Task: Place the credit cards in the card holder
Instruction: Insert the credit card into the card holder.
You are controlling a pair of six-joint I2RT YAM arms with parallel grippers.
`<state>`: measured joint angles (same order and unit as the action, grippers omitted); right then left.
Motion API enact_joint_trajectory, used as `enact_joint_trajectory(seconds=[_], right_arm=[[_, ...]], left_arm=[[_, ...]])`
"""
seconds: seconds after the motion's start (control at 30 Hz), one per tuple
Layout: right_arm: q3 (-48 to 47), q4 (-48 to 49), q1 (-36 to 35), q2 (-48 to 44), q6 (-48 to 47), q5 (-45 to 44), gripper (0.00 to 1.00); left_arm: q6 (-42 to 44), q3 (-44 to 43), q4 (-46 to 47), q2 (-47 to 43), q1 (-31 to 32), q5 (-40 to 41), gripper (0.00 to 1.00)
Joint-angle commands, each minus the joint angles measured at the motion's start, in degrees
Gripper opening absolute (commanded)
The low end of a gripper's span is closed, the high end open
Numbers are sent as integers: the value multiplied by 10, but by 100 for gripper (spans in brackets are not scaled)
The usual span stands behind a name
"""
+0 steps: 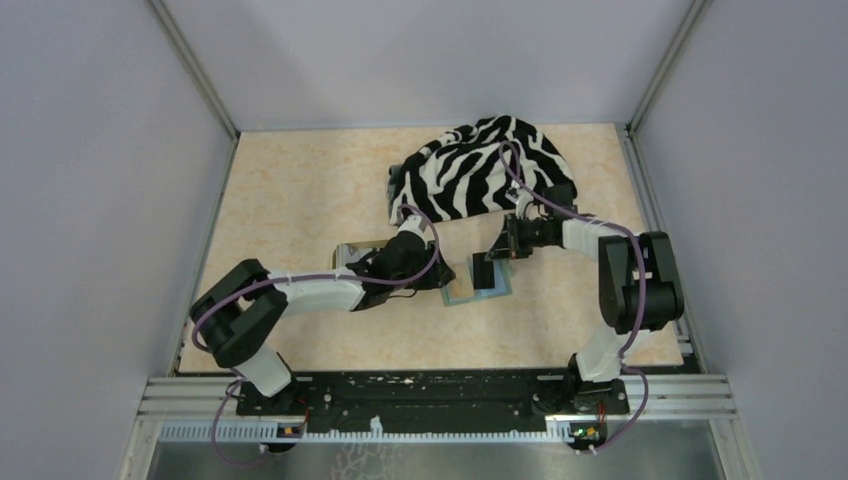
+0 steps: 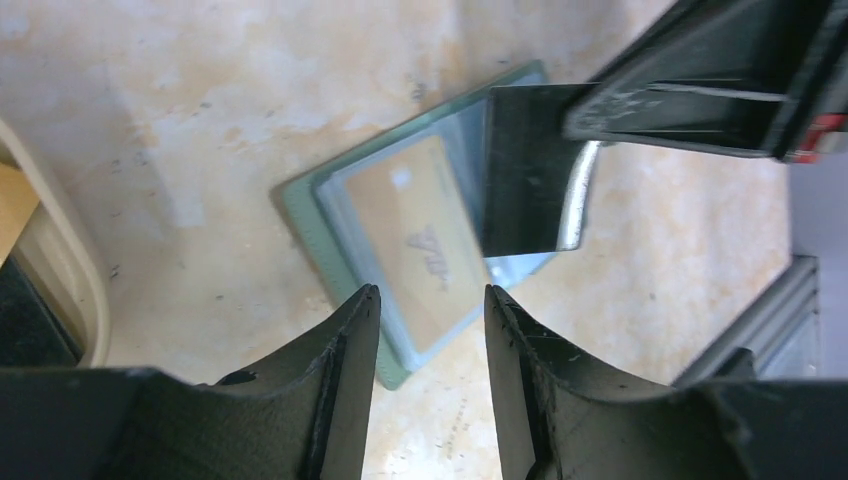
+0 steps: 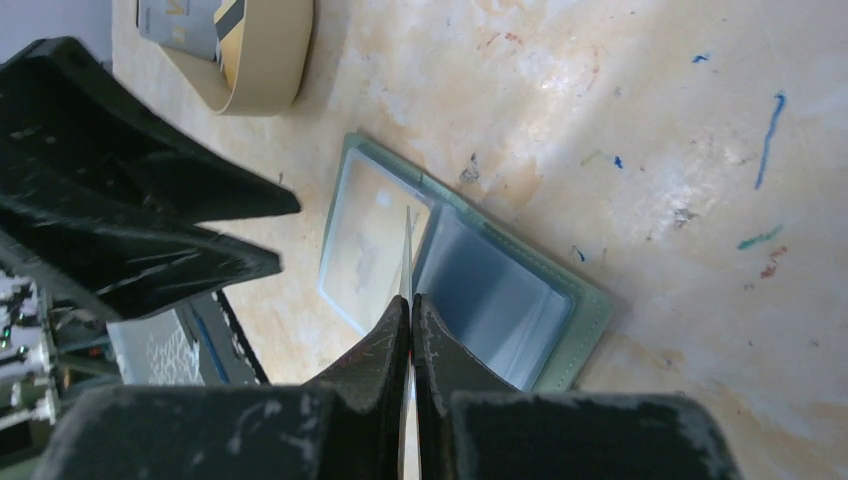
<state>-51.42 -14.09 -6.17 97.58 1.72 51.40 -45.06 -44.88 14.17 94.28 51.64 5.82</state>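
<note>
Right gripper (image 3: 410, 310) pinches a dark card (image 2: 520, 170) edge-down over the open card holder (image 3: 590, 312) at mid-surface; I count one orange card (image 2: 420, 240) already pocketed, with more, it seems, waiting in the tan tray (image 3: 275, 70).

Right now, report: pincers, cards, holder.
Right pincer shut on dark card, above open card holder. Left pincer open, empty, at its edge. Yellow card already in. Nothing blocking.
</note>
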Motion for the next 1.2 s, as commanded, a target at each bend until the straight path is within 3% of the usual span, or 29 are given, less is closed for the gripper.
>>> enact_joint_trajectory(seconds=[0.0,0.1,0.4,0.6,1.17], right_arm=[[31,85,9,-25,58,-15,0],[45,111,10,-18,81,-4,0],[44,110,57,-35,77,65,0],[63,162,60,-14,109,122,0],[103,246,48,10,172,109,0]], left_arm=[[26,17,52,-41,0,-40,49],[27,24,53,-48,0,-46,47],[27,6,67,11,0,-87,26],[27,-19,56,42,0,-103,23],[7,15,39,59,0,-64,15]])
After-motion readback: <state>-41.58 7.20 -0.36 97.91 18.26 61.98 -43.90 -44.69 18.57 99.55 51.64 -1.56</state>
